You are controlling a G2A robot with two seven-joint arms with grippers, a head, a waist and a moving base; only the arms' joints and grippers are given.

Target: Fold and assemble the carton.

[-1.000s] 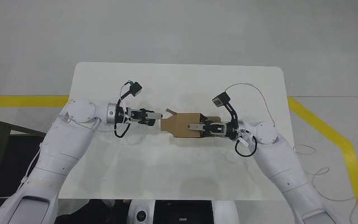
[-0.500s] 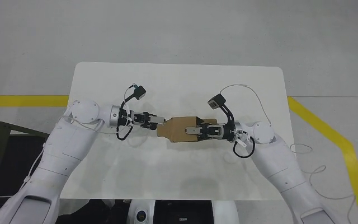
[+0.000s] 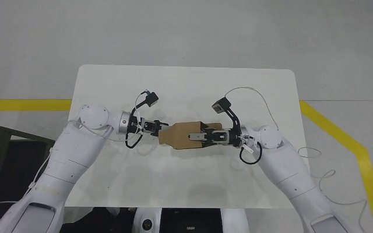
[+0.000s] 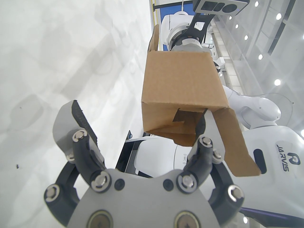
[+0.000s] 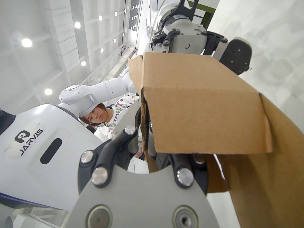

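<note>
- One brown cardboard carton (image 3: pixel 178 133), already squared into a tube. It sits over the middle of the white tabletop (image 3: pixel 186 87), between the two arms. It is held up in the air, well clear of the tabletop.
- Two grippers, one at each end of the carton.
- The right gripper (image 3: pixel 201 137) is clamped on a carton wall at its end, one finger outside and one inside. It acts as the holder.
- The left gripper (image 3: pixel 157 126) is spread wide and grips nothing. One finger (image 4: pixel 206 122) pokes at the carton's open end and the other (image 4: pixel 76 117) stands apart from it over the tabletop.
- One loose flap (image 4: pixel 237 143) sticks out at the left end, just beside that poking finger. The smaller end flaps look partly folded in, with a gap left between them.
- Step in hand, as I judge it: closing the left end, with the carton body formed and the end not yet shut.
- The next move likely calls for the left gripper to push the loose flap across the opening and tuck it in, while the right gripper keeps the carton steady against that push.
- Risk: pushing too hard could skew the tube or make it slip in the right gripper.
</note>
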